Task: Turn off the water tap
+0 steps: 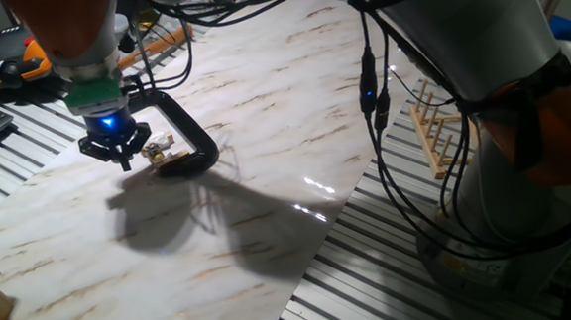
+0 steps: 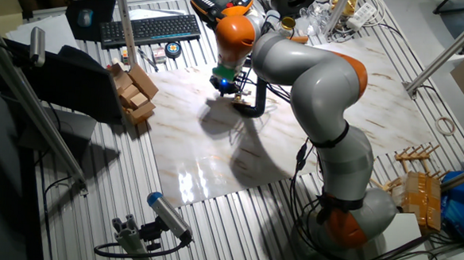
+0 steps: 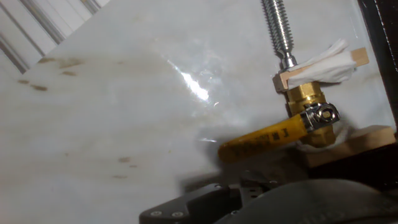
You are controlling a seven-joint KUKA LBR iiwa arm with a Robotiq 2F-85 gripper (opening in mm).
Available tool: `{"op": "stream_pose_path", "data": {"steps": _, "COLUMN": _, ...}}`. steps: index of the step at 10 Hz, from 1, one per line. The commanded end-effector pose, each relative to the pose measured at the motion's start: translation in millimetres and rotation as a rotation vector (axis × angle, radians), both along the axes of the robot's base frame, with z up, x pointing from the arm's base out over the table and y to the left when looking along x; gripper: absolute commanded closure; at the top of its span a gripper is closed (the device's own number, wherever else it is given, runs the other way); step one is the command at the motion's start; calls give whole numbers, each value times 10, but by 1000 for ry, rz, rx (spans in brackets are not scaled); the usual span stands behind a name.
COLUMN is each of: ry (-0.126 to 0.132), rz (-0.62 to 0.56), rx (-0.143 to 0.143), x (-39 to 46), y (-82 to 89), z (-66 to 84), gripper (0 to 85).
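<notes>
The water tap (image 3: 305,99) is a small brass valve with a yellow lever handle (image 3: 261,140), held in the jaw of a black C-clamp (image 1: 195,140) under its silver screw rod (image 3: 278,28), with white padding and wood shims. The lever points left and slightly down in the hand view. My gripper (image 1: 117,152) hangs low over the marble board just left of the tap (image 1: 162,152). The hand view shows only dark parts of the gripper (image 3: 205,202) along the bottom edge, close below the lever's free end. Contact is not visible. The fingertips are hidden.
The clamp lies on a marble-patterned board (image 1: 267,129) on a slatted metal table. A keyboard (image 2: 150,28) and an open cardboard box lie beyond the board's edge. A wooden rack (image 1: 442,125) stands off the board's other side. Cables hang from the arm.
</notes>
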State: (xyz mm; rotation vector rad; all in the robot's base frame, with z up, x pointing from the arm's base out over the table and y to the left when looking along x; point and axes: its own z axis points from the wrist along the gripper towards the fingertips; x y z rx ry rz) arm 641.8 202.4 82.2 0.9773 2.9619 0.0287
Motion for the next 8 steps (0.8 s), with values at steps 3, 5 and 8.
{"op": "stream_pose_path", "data": {"steps": 3, "ry": -15, "rz": 115, "rx": -27, "x": -116, "y": -58, "z": 84, "gripper": 850}}
{"op": "stream_pose_path", "data": {"steps": 5, "ry": -26, "rz": 193, "rx": -35, "x": -172, "y": -126, "z": 126, "gripper": 850}}
{"op": "stream_pose_path", "data": {"steps": 8, "ry": -25, "rz": 277, "rx": 10, "x": -245, "y": -289, "z": 297, "gripper": 850}}
